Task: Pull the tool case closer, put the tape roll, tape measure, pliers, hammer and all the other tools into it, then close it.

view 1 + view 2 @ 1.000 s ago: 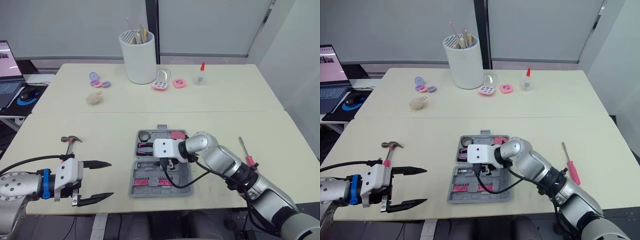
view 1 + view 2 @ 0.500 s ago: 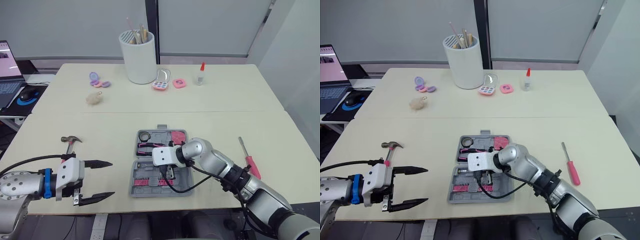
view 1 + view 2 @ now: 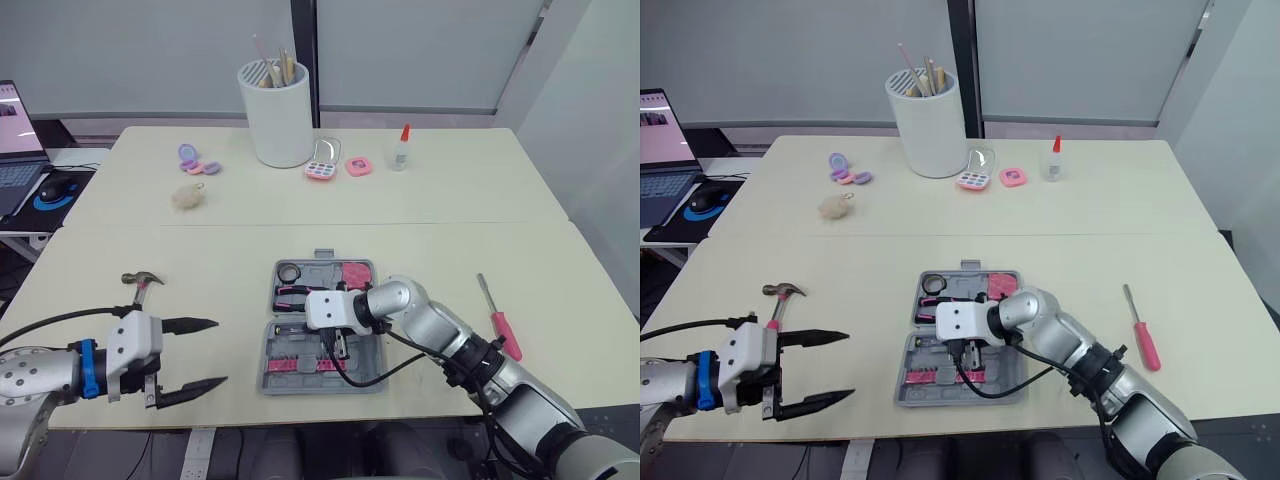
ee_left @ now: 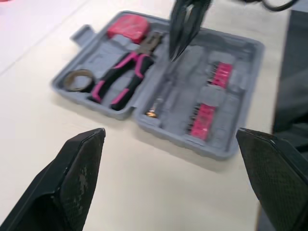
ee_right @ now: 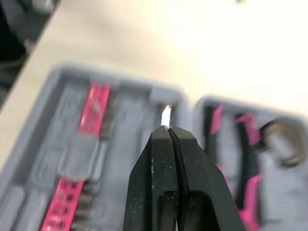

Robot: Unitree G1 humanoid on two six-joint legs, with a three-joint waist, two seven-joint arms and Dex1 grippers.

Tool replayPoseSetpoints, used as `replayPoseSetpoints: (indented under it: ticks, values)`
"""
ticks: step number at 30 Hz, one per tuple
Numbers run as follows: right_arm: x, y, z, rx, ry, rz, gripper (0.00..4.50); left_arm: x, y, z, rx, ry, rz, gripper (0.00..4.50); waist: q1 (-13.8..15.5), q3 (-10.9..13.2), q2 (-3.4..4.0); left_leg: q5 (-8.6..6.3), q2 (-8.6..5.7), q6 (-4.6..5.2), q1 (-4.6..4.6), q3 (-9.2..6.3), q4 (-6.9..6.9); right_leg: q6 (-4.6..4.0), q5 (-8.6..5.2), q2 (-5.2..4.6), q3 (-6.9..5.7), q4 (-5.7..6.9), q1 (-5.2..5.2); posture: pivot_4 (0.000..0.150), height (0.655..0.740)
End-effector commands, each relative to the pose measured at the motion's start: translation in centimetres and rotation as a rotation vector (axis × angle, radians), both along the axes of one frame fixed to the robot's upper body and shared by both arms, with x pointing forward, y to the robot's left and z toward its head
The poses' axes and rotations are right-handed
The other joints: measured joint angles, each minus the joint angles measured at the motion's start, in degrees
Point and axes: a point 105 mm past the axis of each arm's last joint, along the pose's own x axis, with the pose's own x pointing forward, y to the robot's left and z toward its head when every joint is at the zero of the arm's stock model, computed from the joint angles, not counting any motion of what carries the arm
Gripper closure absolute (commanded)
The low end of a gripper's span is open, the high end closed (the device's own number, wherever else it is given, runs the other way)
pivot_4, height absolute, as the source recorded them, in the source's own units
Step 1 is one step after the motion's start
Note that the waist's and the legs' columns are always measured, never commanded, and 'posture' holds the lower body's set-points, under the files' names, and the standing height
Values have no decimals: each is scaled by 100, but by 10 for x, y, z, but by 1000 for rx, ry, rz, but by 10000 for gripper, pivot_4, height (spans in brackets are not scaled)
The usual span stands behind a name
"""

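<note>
The grey tool case (image 3: 368, 378) lies open at the table's near middle. Its far half holds a tape roll (image 3: 288, 272), a pink tape measure (image 3: 352, 272) and pink-handled pliers (image 3: 292, 294); pink bit strips (image 4: 206, 115) sit in the near half. My right gripper (image 3: 340, 348) is shut with nothing in it, tips (image 5: 169, 131) pointing down over the case's hinge line. A hammer (image 3: 141, 283) lies on the table at the left. My left gripper (image 3: 190, 357) is open just in front of the hammer, well left of the case. A pink screwdriver (image 3: 497, 318) lies to the right of the case.
At the back stand a white cup (image 3: 275, 112) of sticks, small pink and purple cases (image 3: 322, 171), a glue bottle (image 3: 401, 148) and a fluffy ball (image 3: 189, 196). A laptop and mouse (image 3: 58, 185) sit on a side desk at far left.
My right gripper has dropped from the case's far half toward its middle, and closed. The left gripper has slid slightly left, still open.
</note>
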Motion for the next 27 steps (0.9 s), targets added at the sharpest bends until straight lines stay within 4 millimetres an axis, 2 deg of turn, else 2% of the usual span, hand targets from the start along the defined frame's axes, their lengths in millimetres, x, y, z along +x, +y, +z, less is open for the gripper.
replayPoseSetpoints:
  ticks: [1, 3, 5, 10, 11, 13, 14, 16, 19, 22, 27]
  values:
    - [0, -25, 33, 108, -60, -73, 44683, 10, 33, 14, -68, -39, 235, 0, 5, -1, -2, 0, 0, 0, 0, -1, 0, 0, 0, 0, 0, 0, 1, 1500, 7376]
    - [1, -47, 42, 147, -87, -145, 44683, 13, 55, 15, -95, -49, 377, 0, 26, -1, -2, 0, -4, 0, 0, -4, 0, 1, 0, -5, -5, -4, 6, 1500, 7376]
    - [5, -79, 46, 152, -113, -264, 44683, 11, 76, 17, -97, -71, 481, 0, 29, -1, -4, 0, -9, 0, -1, -4, 0, 1, 0, -10, -7, -9, 8, 1500, 7376]
    - [8, -155, 48, 118, -126, -506, 44683, 0, 132, 16, -146, -108, 783, 0, 19, 1, -6, 0, -8, 0, 2, 0, -2, 1, 0, -12, -5, -9, 8, 1500, 7376]
    - [6, -186, 42, 93, -108, -613, 44683, -13, 147, 6, -139, -62, 852, 0, 8, 1, -6, 0, -6, 0, 5, 0, -2, 0, 0, -10, -5, -8, 9, 1500, 7376]
    - [-6, -235, 31, 46, -58, -771, 44683, -35, 167, -9, -124, 15, 931, 0, 10, -2, -9, -1, -6, 0, 5, 1, -6, -2, -2, -9, -5, -10, 10, 1500, 7376]
    - [-14, -252, 26, 28, -29, -822, 44683, -43, 172, -14, -116, 42, 950, 0, 10, -1, -8, -1, -6, -1, 6, 8, -8, -3, -3, -10, -2, -15, 11, 1500, 7376]
    - [-34, -267, 18, -27, 59, -823, 40763, -52, 177, -19, -107, 90, 957, 0, 4, -1, -8, -2, -7, -1, 4, 19, -13, -3, -3, -14, 3, -25, 9, 1500, 7376]
    - [-48, -289, 16, -108, 97, -849, 34173, -60, 179, -25, -72, 159, 937, 0, 1, 1, -13, -1, -2, 0, 15, 17, -10, -3, -3, -13, 0, -15, 11, 1500, 7376]
    - [-53, -305, 20, -155, 120, -867, 26204, -65, 184, -24, -74, 194, 940, 0, 9, -1, -15, 5, 1, 7, 30, 14, -7, 2, -7, -13, -5, -10, 18, 1500, 7376]
    - [-52, -331, 24, -239, 138, -892, 11745, -59, 188, -17, -91, 191, 949, 0, 9, -5, -20, 6, 1, 8, 32, 23, -6, -9, -1, -14, 1, -11, 18, 1500, 7376]
